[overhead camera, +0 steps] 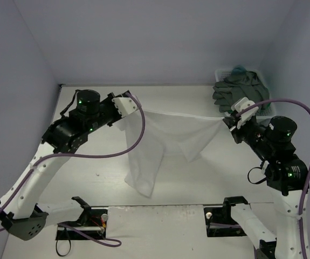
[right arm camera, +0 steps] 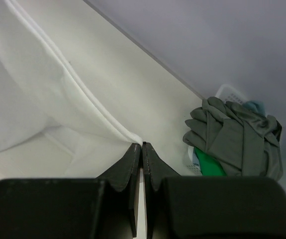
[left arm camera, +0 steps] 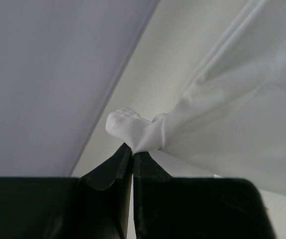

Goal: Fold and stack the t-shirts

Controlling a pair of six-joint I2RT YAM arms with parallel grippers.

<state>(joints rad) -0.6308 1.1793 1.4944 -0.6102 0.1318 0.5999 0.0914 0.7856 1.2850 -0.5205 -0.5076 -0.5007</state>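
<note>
Above table (overhead camera: 90, 162), one white t-shirt (overhead camera: 165, 137) stretched; left end effector (left arm camera: 133, 152), right end effector (right arm camera: 142, 146) both clamped on it

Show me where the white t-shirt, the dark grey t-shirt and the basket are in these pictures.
white t-shirt (overhead camera: 160, 143), top view, middle of the cloth.
dark grey t-shirt (right arm camera: 232, 137), right wrist view, its crumpled middle.
basket (right arm camera: 227, 92), right wrist view, white rim behind the shirt.

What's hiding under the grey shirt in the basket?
A green shirt peeks out below the grey shirt, a teal-blue bit behind it. The rest of the basket is covered.
</note>
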